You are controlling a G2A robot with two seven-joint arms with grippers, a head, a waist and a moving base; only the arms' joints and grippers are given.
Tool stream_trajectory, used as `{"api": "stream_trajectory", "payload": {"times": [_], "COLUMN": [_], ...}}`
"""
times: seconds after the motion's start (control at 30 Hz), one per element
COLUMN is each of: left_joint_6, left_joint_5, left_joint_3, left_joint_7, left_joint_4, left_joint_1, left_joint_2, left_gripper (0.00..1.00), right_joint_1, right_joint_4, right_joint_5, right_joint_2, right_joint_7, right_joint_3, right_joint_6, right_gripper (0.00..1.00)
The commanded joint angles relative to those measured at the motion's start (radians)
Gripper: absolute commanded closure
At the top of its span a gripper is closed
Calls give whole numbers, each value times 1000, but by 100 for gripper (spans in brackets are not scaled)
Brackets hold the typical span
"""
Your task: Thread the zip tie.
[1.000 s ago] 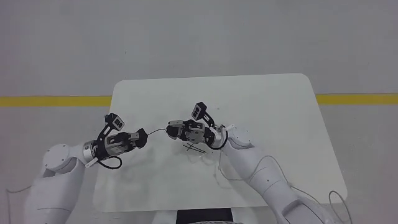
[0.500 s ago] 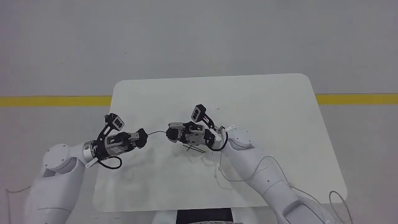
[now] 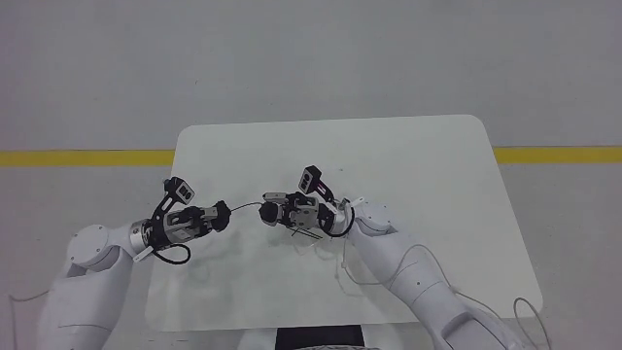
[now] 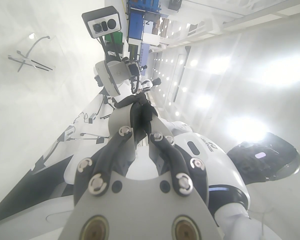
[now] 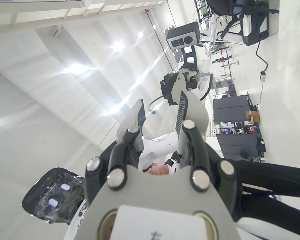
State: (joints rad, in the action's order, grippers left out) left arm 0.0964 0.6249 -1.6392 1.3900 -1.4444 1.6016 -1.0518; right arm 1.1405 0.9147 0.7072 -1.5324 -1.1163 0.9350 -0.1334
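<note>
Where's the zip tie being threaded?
Top view: the zip tie hangs above the table, left of centre, held in the left jaws, its free end pointing at the right jaws.

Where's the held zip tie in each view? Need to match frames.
Top view: zip tie runs from left gripper toward right gripper.
Left wrist view: zip tie pinched in the left gripper.
Right wrist view: probably the thin dark curve off the far left gripper.
Shared landmark: the left gripper.
</note>
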Motion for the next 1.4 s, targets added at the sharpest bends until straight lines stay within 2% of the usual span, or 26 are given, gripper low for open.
{"api": "stream_trajectory", "payload": {"times": [0.0,0.17,0.33,0.5,0.8,1.1,1.37], "left_joint_6": [0,0,0,0,0,0,0], "left_joint_5": [0,0,0,0,0,0,0], "left_joint_3": [0,0,0,0,0,0,0], "left_joint_7": [0,0,0,0,0,0,0], "left_joint_4": [0,0,0,0,0,0,0], "left_joint_1": [0,0,0,0,0,0,0], "left_joint_2": [0,0,0,0,0,0,0], "left_gripper": [100,100,100,100,100,100,100], "right_joint_1": [0,5,10,15,21,25,29], "right_joint_4": [1,16,30,40,51,62,74], "right_joint_5": [1,18,26,27,27,20,1], "right_joint_2": [0,1,2,5,9,14,18], "right_joint_7": [4,-5,-8,-8,-2,11,31], "right_joint_3": [0,0,0,-1,0,-1,-3], "right_joint_6": [-2,-13,-16,-16,-17,-15,-20], "right_gripper": [70,71,78,79,87,100,100]}}
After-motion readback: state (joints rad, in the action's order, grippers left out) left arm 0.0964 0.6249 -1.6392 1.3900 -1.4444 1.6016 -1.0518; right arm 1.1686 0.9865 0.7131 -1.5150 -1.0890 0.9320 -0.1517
